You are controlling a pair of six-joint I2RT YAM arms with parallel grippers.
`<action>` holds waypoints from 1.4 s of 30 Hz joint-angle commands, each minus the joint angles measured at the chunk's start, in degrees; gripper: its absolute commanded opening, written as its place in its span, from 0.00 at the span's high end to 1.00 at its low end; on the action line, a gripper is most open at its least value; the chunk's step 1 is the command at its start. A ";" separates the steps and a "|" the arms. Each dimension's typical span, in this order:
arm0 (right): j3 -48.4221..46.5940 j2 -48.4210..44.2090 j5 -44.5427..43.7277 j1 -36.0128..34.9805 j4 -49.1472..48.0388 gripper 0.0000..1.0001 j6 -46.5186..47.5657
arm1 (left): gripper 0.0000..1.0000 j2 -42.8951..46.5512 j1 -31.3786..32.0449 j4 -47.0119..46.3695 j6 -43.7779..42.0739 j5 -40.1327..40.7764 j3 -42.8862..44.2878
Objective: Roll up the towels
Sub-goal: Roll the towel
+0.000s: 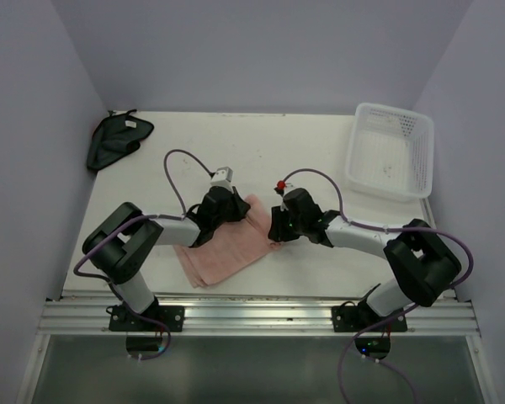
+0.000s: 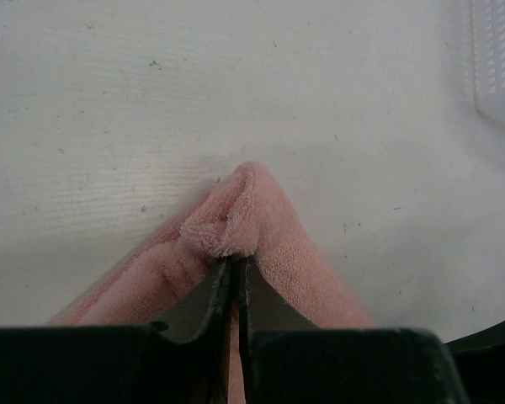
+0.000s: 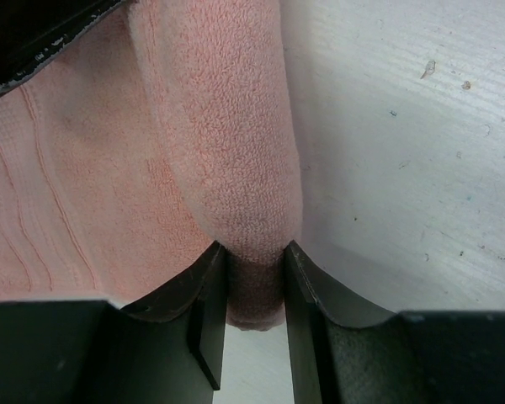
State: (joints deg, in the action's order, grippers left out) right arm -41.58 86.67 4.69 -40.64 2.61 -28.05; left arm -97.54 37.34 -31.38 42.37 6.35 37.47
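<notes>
The salmon-pink terry towel [image 1: 223, 248] lies folded on the white table [image 1: 261, 143] between the two arms. My left gripper [image 1: 238, 210] is shut on a raised corner of this towel [image 2: 269, 227], its thin jaws [image 2: 234, 263] pinched together with pink pile bunched at the tips. My right gripper [image 1: 274, 231] grips the towel's thick rolled edge [image 3: 227, 126]; both jaws [image 3: 254, 252] press against the sides of that roll. The smaller blackish cloth [image 1: 116, 140] with a white tag lies crumpled at the back left corner, away from both grippers.
A white perforated plastic basket [image 1: 391, 151] stands at the back right of the table, and its corner [image 2: 498, 59] shows in the left wrist view. Purple walls close in the table on three sides. A metal rail [image 1: 261, 316] runs along the near edge.
</notes>
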 commanded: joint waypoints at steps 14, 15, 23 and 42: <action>0.62 -2.12 -1.79 -0.14 2.49 1.00 6.26 | 0.78 6.30 -2.09 13.35 -2.38 3.85 3.21; 0.63 -2.30 -1.61 -0.14 2.40 1.00 6.34 | 0.78 6.65 -2.27 14.14 -1.60 3.32 3.65; -0.25 -3.09 -4.60 -2.86 2.31 1.00 7.04 | 0.66 9.64 -3.77 19.59 0.70 -0.99 8.31; -6.57 -0.28 -32.00 -17.71 11.09 1.00 10.21 | 0.61 14.48 -4.65 22.32 4.47 -4.77 8.49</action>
State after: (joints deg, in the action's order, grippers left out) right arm -44.95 85.23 -19.31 -57.06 9.37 -19.09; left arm -85.12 33.10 -8.91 45.28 2.70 44.82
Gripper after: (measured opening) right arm 0.286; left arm 0.391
